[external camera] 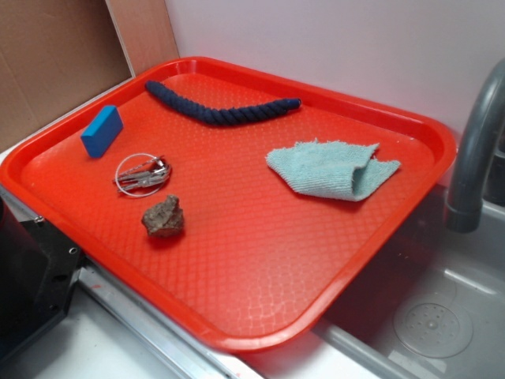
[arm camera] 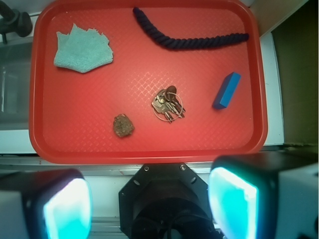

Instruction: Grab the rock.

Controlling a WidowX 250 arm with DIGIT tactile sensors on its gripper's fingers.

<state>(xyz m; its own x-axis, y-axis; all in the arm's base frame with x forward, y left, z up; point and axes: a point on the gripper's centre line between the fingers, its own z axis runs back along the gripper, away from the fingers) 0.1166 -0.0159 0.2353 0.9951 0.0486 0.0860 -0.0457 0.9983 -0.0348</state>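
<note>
The small, jagged brown-grey rock [external camera: 163, 217] with reddish tints lies loose on the red plastic tray [external camera: 260, 292], in the half nearest the robot, with nothing touching it. Just beside it sits the metal ring of keys [external camera: 142, 174], and farther along that side the blue rectangular block [external camera: 102, 131]. The dark navy rope [external camera: 221, 110] curves along the far edge, and the pale teal folded cloth [external camera: 331, 170] rests well apart, toward the grey faucet [external camera: 473, 158].

In the wrist view the gripper [arm camera: 149, 204] hangs high above the tray's near rim, its two glowing fingers [arm camera: 65, 209] spread wide with nothing between them. The rock [arm camera: 123, 125] appears ahead of the jaws and slightly toward the left finger, so it is not yet centred under the gap. It looks roughly as wide as it is long, with a slightly taller outline in this view, so no strong long axis dictates wrist rotation. The coming move likely calls for travelling forward over the tray, a small sideways correction, then a descent, keeping clear of the keys [arm camera: 168, 103] beside it.
</note>
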